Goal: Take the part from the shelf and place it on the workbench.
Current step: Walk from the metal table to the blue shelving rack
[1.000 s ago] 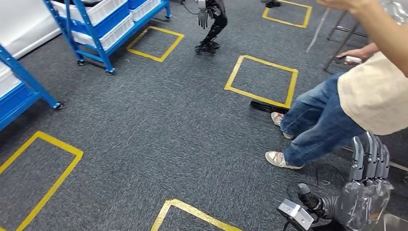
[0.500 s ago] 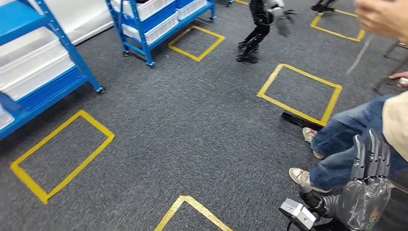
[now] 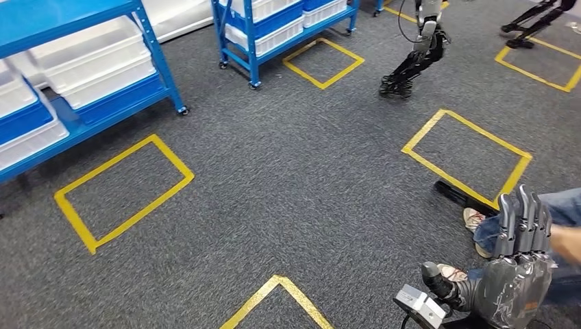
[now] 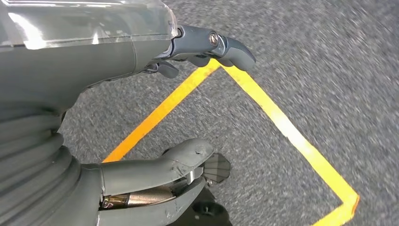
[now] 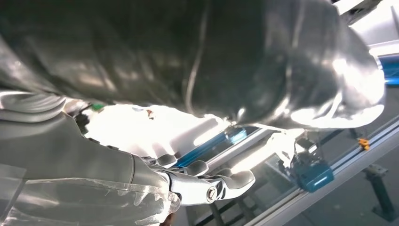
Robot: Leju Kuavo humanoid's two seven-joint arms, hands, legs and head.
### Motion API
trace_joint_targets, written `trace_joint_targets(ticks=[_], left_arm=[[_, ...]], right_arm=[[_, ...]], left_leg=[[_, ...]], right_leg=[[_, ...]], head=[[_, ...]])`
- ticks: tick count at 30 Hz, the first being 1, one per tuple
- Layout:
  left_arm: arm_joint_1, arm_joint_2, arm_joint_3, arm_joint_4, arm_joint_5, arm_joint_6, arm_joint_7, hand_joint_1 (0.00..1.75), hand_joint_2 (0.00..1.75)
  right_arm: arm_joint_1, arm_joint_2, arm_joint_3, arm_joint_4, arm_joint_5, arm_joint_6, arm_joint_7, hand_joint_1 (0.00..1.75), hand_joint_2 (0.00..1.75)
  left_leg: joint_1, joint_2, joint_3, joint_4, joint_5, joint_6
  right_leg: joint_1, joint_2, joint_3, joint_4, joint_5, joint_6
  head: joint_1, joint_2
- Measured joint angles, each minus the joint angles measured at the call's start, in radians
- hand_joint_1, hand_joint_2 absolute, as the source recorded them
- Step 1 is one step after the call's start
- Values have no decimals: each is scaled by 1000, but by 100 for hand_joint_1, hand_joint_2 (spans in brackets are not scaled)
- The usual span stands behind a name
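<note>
Your right hand is raised with its fingers straight, side by side and holding nothing; your left hand hangs over the carpet, fingers apart and empty. The shelf with white bins stands well beyond the fingertips, and you cannot tell which bin holds the part.

The robot's left hand hangs empty over grey carpet, its fingers apart above a corner of yellow floor tape.
</note>
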Motion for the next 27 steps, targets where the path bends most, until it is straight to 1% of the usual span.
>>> trace_joint_targets(ticks=[1,2,3,4,5,6,7,8,9,10,11,12,13,14,15,16,17,18,19,20,21,22,23,24,25,26,27], left_arm=[[1,0,0,0,0,0,0,0,175],[1,0,0,0,0,0,0,0,175],[0,-1,0,0,0,0,0,0,175],[-1,-1,0,0,0,0,0,0,175],[-3,-2,0,0,0,0,0,0,175],[-3,-2,0,0,0,0,0,0,175],[-2,-2,0,0,0,0,0,0,175],[-1,-2,0,0,0,0,0,0,175],[1,-1,0,0,0,0,0,0,175],[2,-1,1,0,0,0,0,0,175],[1,0,1,0,0,0,0,0,175],[0,0,1,0,0,0,0,0,175],[-1,0,1,0,0,1,0,0,175],[-2,-1,1,0,0,1,0,0,175],[-1,-1,1,0,0,1,0,0,175],[0,-1,1,0,0,1,0,0,175],[1,0,1,0,0,1,0,0,175],[2,0,1,0,-1,2,0,0,175],[0,0,1,0,-1,3,0,0,175],[-2,0,1,0,-1,4,0,0,175],[-3,0,1,0,-1,4,0,0,175],[-3,0,1,0,-1,4,0,0,175],[-2,1,1,0,-1,4,0,0,175],[1,1,1,0,-1,4,0,0,175],[2,1,2,0,-1,4,0,0,175],[2,1,2,0,-1,4,-1,0,175],[1,1,2,0,-1,4,-1,0,175]], right_arm=[[0,0,0,1,0,0,0,0,0],[0,0,0,1,0,0,0,0,0],[0,0,0,1,-1,0,0,0,0],[0,0,0,1,-1,0,0,0,0],[1,0,0,1,-1,0,0,0,0],[1,0,0,1,-1,0,0,0,0],[1,0,0,1,-1,0,0,0,0],[0,0,0,1,-1,0,0,0,0],[-1,0,0,1,-1,0,0,0,0],[-2,0,0,1,-2,0,0,0,0],[-1,0,0,1,-2,0,-1,0,0],[0,0,0,1,-2,0,-1,0,0],[1,0,0,1,-3,0,-2,0,0],[2,0,0,1,-3,0,-4,0,0],[2,0,0,1,-4,0,-5,0,0],[2,0,0,1,-6,0,-7,0,0],[2,0,0,1,-8,0,-8,0,0],[2,1,0,1,-9,0,-10,0,0],[2,1,0,1,-11,0,-10,0,0],[3,2,0,1,-12,0,-11,0,0],[3,2,0,1,-14,0,-11,0,0],[3,2,0,1,-16,0,-11,0,0],[3,2,0,1,-17,0,-12,0,0],[2,3,1,1,-18,0,-13,0,0],[1,3,1,0,-19,0,-15,0,0],[1,3,1,0,-20,0,-16,0,0],[3,4,1,0,-21,0,-17,0,0]], left_leg=[[0,-14,0,2,0,0],[0,-28,1,5,-1,-1],[-1,-41,-1,8,-2,-4],[-1,-55,-4,13,-2,-8],[0,-68,-9,16,-1,-13],[2,-80,-15,17,1,-20],[4,-93,-19,17,4,-26],[5,-94,-23,18,4,-32],[3,-79,-28,27,-2,-38],[1,-54,-40,53,-19,-42],[0,-21,-62,100,-45,-46],[-1,6,-92,163,-78,-50],[1,20,-124,229,-107,-52],[2,27,-147,279,-123,-53],[3,31,-154,296,-121,-53],[4,35,-139,274,-102,-52],[3,44,-107,218,-71,-48],[1,66,-67,146,-42,-42],[-5,90,-32,83,-24,-36],[-10,108,-10,41,-15,-30],[-15,118,-2,21,-15,-25],[-18,111,-3,17,-16,-22],[-15,98,-2,12,-12,-17],[-13,86,0,6,-9,-14],[-9,75,3,-1,-5,-9],[-5,64,6,-6,-1,-5],[-4,52,6,-8,0,-3]], right_leg=[[0,4,13,-31,30,-2],[0,16,40,-91,70,-6],[-1,41,69,-154,99,-10],[-2,65,91,-206,118,-13],[-2,83,104,-238,125,-15],[-1,90,106,-248,122,-17],[0,81,107,-252,123,-19],[-1,68,108,-255,125,-24],[-2,55,111,-258,127,-29],[-4,40,113,-262,129,-36],[-4,24,115,-264,129,-41],[-2,8,116,-264,128,-45],[1,-9,116,-264,126,-48],[2,-26,116,-264,125,-49],[3,-41,117,-263,124,-50],[4,-56,119,-263,122,-49],[5,-69,121,-263,120,-48],[6,-81,125,-263,117,-46],[8,-93,128,-262,114,-43],[11,-104,130,-262,112,-39],[13,-115,131,-262,109,-35],[15,-127,133,-262,108,-31],[15,-136,135,-264,106,-27],[14,-127,136,-260,99,-22],[12,-104,131,-242,84,-18],[10,-72,115,-203,59,-14],[7,-38,90,-146,28,-12]], head=[[0,0],[0,0],[0,0],[0,0],[0,0],[0,0],[0,0],[0,0],[-1,0],[-2,0],[-2,0],[-2,0],[-2,0],[-2,0],[-2,0],[-3,0],[-3,0],[-3,0],[-3,0],[-2,0],[-2,0],[-2,0],[-2,0],[-2,0],[-2,0],[-1,0],[-1,0]])
